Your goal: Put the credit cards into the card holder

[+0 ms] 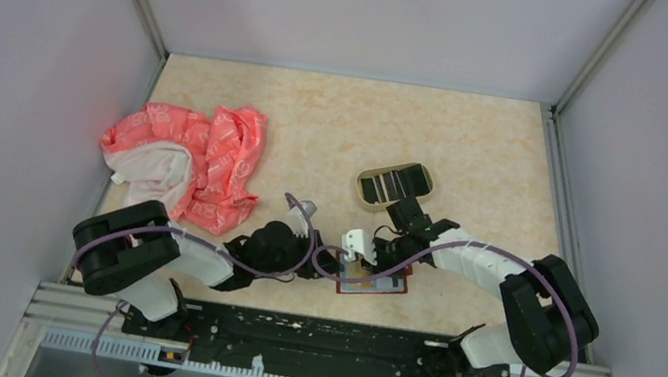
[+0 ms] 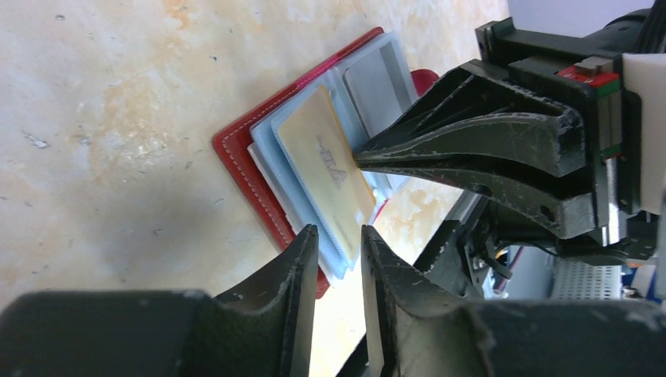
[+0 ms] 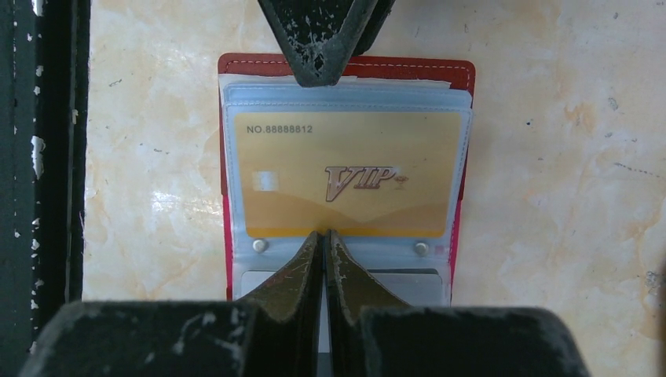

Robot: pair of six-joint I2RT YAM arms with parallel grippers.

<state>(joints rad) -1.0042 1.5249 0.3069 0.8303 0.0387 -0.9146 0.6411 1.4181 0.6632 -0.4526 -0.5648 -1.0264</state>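
Card holder [image 1: 374, 283] open at table's [image 1: 479, 141] near edge, a card [image 3: 345, 141] in its sleeve, tray [image 1: 397, 183] behind it, cloth [image 1: 188, 160] by left edge

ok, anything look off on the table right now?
Only the crumpled pink cloth at the table's left, unrelated to the task. The card holder lies open, gold card square in its clear sleeve.

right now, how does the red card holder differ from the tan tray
The card holder is red and rectangular; the tan tray is oval. The holder lies open by the table's near edge; the tray sits farther back. The holder shows a gold card in a clear sleeve; the tray holds dark striped cards. Both carry cards.
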